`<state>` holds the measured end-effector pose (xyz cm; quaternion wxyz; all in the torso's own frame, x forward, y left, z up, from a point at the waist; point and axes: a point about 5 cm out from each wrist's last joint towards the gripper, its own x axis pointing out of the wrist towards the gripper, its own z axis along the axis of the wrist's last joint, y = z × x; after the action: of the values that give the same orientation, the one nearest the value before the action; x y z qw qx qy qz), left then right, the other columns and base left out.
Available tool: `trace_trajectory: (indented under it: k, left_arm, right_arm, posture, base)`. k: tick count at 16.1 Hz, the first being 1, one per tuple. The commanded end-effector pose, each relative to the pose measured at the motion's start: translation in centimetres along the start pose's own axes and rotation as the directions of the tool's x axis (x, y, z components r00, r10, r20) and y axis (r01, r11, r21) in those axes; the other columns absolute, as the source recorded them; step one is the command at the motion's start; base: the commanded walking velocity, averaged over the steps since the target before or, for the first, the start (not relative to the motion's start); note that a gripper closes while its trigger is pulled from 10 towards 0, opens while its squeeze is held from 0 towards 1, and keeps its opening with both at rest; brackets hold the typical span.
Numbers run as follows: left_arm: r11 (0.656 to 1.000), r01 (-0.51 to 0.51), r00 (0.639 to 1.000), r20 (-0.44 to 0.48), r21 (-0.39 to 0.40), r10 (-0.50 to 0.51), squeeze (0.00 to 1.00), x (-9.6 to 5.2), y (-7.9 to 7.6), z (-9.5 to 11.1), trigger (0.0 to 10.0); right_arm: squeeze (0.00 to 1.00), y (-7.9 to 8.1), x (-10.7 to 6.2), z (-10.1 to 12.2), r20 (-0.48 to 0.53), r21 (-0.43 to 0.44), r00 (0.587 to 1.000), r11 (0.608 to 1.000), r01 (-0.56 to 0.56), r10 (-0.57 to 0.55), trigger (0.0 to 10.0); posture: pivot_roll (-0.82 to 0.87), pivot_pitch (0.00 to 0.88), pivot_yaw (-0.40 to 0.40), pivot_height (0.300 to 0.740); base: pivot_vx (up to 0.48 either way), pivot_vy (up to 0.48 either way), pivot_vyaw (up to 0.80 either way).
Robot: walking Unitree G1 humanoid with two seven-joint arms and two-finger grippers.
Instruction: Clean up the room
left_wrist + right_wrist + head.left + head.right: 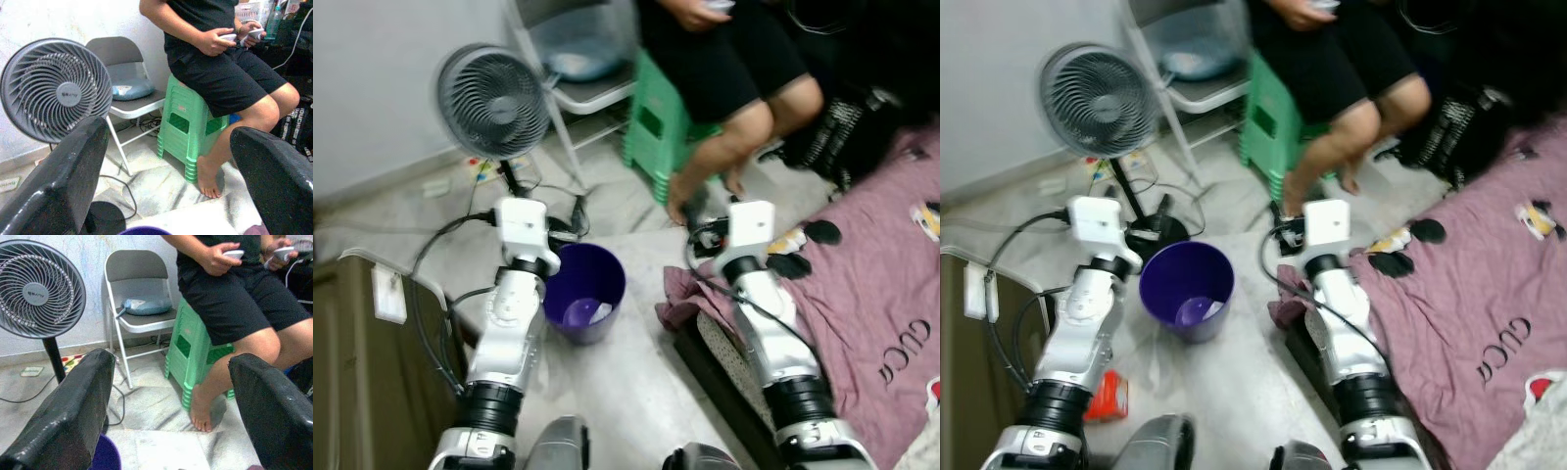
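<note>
Between both arms — purple bin (585, 291) on floor, left gripper (166, 171), right gripper (166, 401) spread wide, empty.

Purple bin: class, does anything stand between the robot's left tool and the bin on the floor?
Nothing visible does. The left tool, fingers open and empty, is held out over the floor just left of the purple bin, whose open top is uncovered. The fan and the person's foot lie beyond it.
</note>
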<state>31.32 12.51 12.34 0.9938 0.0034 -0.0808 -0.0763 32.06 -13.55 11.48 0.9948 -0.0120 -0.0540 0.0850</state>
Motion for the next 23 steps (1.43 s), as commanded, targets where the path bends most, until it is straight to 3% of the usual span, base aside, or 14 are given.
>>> trace_trajectory:
  k: [1,5,18,23]
  left_arm:
    - [1.000,-0.007,1.000,0.011,0.006,0.007,0.00,-0.11,0.79,0.21,10.0]
    - [1.000,0.020,0.999,0.034,0.005,-0.020,0.00,-0.17,0.50,0.49,10.0]
    - [0.999,0.033,0.999,0.041,0.006,-0.033,0.00,-0.02,0.55,0.60,10.0]
    - [1.000,-0.001,0.999,0.033,0.015,0.001,0.00,0.02,0.96,0.51,10.0]
  right_arm:
    - [0.00,0.79,0.19,0.04,0.004,0.011,1.000,1.000,-0.025,0.025,10.0]
    - [0.00,0.81,0.20,0.02,0.005,0.015,1.000,1.000,-0.027,0.027,10.0]
    - [0.00,0.73,0.36,0.09,0.014,0.042,1.000,0.999,-0.016,0.016,10.0]
    - [0.00,0.78,0.45,0.03,0.014,0.051,1.000,0.999,-0.017,0.017,10.0]
  posture:
    - [0.00,0.072,-0.013,0.740]
    - [0.00,0.069,-0.012,0.740]
    - [0.00,0.068,-0.008,0.740]
    - [0.01,0.068,-0.007,0.740]
  base:
    - [0.000,0.000,0.00]
    - [0.068,0.000,0.00]
    - [0.408,0.000,0.00]
    - [0.000,0.000,0.00]
